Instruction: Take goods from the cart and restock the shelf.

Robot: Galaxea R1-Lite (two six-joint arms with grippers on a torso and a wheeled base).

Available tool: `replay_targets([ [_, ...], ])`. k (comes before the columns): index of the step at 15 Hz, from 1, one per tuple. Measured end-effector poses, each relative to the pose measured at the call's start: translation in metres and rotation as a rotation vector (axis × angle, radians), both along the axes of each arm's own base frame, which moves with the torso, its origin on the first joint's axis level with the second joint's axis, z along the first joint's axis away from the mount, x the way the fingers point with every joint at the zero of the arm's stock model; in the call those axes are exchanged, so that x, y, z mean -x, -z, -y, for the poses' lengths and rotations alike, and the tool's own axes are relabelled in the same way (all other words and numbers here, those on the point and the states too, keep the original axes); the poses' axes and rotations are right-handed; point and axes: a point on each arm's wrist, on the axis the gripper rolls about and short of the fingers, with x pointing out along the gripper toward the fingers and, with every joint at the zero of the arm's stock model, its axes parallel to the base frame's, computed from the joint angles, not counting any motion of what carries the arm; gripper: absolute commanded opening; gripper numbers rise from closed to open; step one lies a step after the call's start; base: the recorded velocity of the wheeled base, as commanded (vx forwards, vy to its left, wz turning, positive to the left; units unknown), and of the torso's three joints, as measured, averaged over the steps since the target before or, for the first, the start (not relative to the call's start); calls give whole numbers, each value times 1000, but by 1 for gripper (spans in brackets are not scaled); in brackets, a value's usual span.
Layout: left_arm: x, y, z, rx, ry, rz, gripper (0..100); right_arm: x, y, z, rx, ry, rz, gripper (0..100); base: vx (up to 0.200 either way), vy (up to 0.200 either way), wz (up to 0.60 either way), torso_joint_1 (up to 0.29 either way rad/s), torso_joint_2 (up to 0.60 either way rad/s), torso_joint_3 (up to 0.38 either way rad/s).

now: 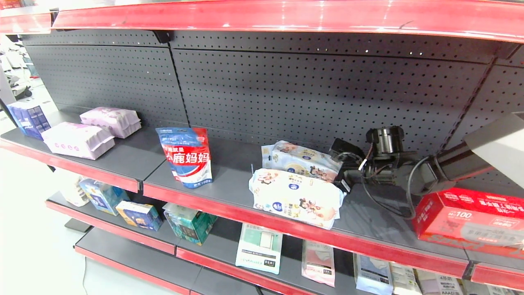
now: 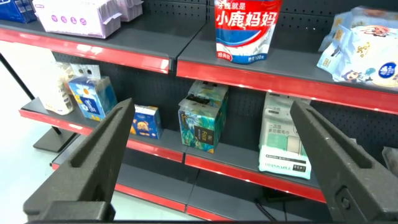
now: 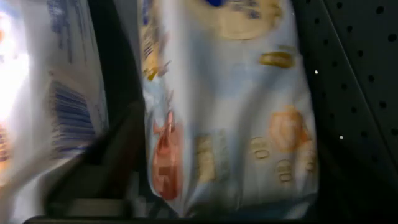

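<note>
Head view: shows the right gripper [image 1: 342,166] extended in from the right, at the right-hand end of the rear wipes pack [image 1: 305,160], lying flat at the back of the grey shelf [image 1: 229,180], just behind a second wipes pack [image 1: 295,197] set along the red front lip. Gives no way of telling a claw clamped on the pack from one merely standing apart around its end. Places a red-and-blue stand-up pouch [image 1: 186,156] upright well to the left and a red tissue box [image 1: 470,221] near the arm on the right. Judged by its look: light, soft and yielding, a slick film wrapper over a squashy stack, likely to sag, crumple or slip; best taken across the narrow end or the short width, squarely on the body and not on the thin crimped seam. Left wrist view: catches the left gripper [image 2: 211,109] spread wide with nothing between, hanging before the lower shelves and facing a teal carton [image 2: 200,127], well apart from both wipes packs. Right wrist view: brings the rear pack's cartoon-printed film close up, directly ahead of the claw and touching it or nearly so, with the perforated back panel [image 3: 360,93] just beyond one side and the second pack alongside the other.
</note>
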Motion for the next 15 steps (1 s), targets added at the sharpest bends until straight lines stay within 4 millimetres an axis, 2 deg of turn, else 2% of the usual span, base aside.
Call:
replay_targets([
  [15,0,0,0,0,0,0,100,-4,-6,18,14,145,2,100,0,0,0,0,0,0],
])
